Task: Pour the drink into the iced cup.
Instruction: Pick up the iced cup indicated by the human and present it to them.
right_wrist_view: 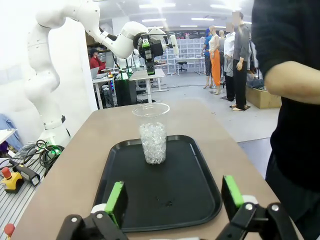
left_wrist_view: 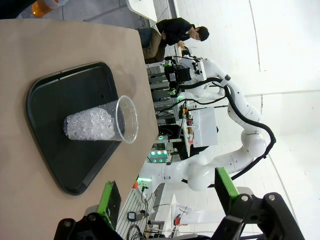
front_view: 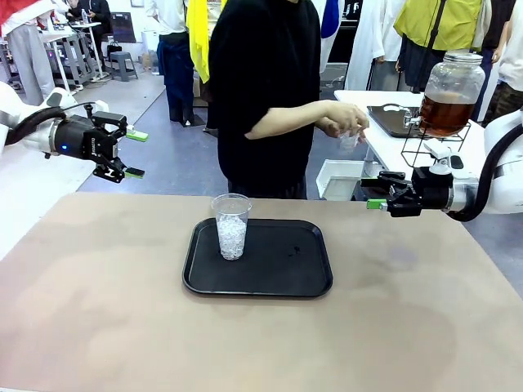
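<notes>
I am watching both arms hovering off the surface (front_view: pixel 98 310) with nothing in them; the left tool (front_view: pixel 136 154) is hanging with its jaws spread wide and empty above the left edge, and the right tool (front_view: pixel 372 193) is sitting likewise open and empty at the right edge, pointing inward. The iced cup (front_view: pixel 231 229) is standing upright on the left part of the black tray (front_view: pixel 282 278), roughly half full of ice. The drink (front_view: pixel 448 114) is sitting in the glass dispenser jar (front_view: pixel 454 73) on a wire stand on a separate white table, well apart from the cup and behind the right arm. The person's hand (front_view: pixel 343 124) is reaching toward the jar's tap, holding something small and clear that I cannot identify.

I am judging that no pouring has begun. What is worrying me: the cup looks thin and light, so a hard squeeze may be buckling it and a glancing finger may be tipping ice across the tray; carrying it toward the tap is putting the right arm in the path of the person's forearm; and a cup set off-centre under the tap is going to mean tea on the table.
</notes>
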Controlling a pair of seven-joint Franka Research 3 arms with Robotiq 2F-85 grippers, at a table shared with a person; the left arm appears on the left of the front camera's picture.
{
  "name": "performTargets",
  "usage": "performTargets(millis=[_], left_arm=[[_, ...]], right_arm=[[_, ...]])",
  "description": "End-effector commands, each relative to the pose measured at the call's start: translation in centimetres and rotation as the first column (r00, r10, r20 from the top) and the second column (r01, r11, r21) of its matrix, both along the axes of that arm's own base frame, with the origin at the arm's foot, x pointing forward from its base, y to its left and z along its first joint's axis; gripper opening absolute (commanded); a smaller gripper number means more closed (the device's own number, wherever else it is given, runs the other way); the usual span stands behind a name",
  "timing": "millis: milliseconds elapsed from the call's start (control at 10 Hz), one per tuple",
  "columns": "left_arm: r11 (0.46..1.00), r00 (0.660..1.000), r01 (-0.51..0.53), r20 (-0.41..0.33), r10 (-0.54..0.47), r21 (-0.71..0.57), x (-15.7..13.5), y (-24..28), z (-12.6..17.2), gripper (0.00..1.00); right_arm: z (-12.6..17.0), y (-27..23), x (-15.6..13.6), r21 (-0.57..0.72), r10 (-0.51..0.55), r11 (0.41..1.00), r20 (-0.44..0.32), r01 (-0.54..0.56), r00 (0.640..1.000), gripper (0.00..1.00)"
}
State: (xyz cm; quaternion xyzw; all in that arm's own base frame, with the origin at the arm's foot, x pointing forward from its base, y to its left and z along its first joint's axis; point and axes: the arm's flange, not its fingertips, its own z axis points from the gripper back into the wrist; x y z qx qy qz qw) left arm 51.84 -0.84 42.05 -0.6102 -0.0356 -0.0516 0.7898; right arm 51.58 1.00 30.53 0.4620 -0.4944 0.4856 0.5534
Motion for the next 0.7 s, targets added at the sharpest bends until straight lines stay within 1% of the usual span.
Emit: performTargets(millis=[0, 600], left_arm=[[1.000, 1.000, -0.004, -0.001, 0.004, 0.002, 0.00, 0.00, 0.22, 1.00], [1.000, 1.000, -0.004, -0.001, 0.004, 0.002, 0.00, 0.00, 0.22, 1.00]], right_arm=[[0.41, 0.17, 0.38, -0.006, 0.010, 1.000, -0.006, -0.010, 1.000, 1.00], [0.41, 0.17, 0.38, -0.006, 0.010, 1.000, -0.006, -0.010, 1.000, 1.00]])
